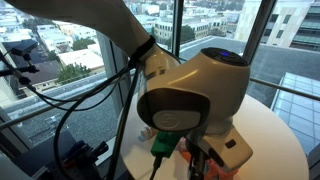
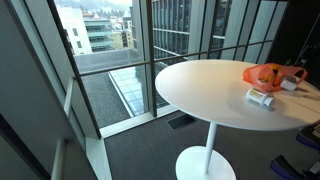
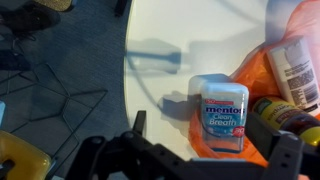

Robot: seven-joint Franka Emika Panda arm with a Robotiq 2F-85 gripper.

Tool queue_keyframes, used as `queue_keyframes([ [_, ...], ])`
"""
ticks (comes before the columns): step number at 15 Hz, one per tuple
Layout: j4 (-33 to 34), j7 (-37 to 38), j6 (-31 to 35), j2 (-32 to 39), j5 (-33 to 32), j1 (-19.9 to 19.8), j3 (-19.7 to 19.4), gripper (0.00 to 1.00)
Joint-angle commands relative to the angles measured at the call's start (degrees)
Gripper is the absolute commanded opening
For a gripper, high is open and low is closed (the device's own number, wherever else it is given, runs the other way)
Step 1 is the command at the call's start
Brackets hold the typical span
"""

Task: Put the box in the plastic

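In the wrist view a white and blue Mentos Clean Breath box [image 3: 222, 110] lies flat on the white table, its lower end on the edge of the orange plastic bag [image 3: 255, 70]. My gripper [image 3: 212, 135] is open. Its two dark fingers stand either side of the box, apart from it. In an exterior view the orange plastic [image 2: 265, 73] sits near the far right of the round table [image 2: 200, 85]. In an exterior view my arm [image 1: 190, 85] fills the frame and hides the box.
A white labelled tube [image 3: 295, 70] and a dark bottle with a yellow label [image 3: 285, 115] lie on the plastic. A small white container [image 2: 261, 97] lies on the table beside the bag. The table edge curves close on the left [image 3: 128, 70], with carpet floor below.
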Motion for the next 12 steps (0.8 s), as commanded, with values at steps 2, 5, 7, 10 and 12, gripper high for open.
queue_keyframes([
  [2, 4.22, -3.30, -1.20, 3.52, 0.49, -1.00, 0.36, 1.00],
  [5, 6.54, -5.85, -1.25, 5.75, 1.22, -1.44, 0.59, 1.00],
  [7, 7.97, -8.10, -1.40, 7.37, 1.90, -1.89, 0.92, 1.00],
  [10, 10.13, -10.73, -1.09, 10.09, 1.63, -2.39, 1.09, 1.00],
  [12, 11.44, -12.08, -1.07, 11.47, 1.63, -2.80, 1.20, 1.00],
])
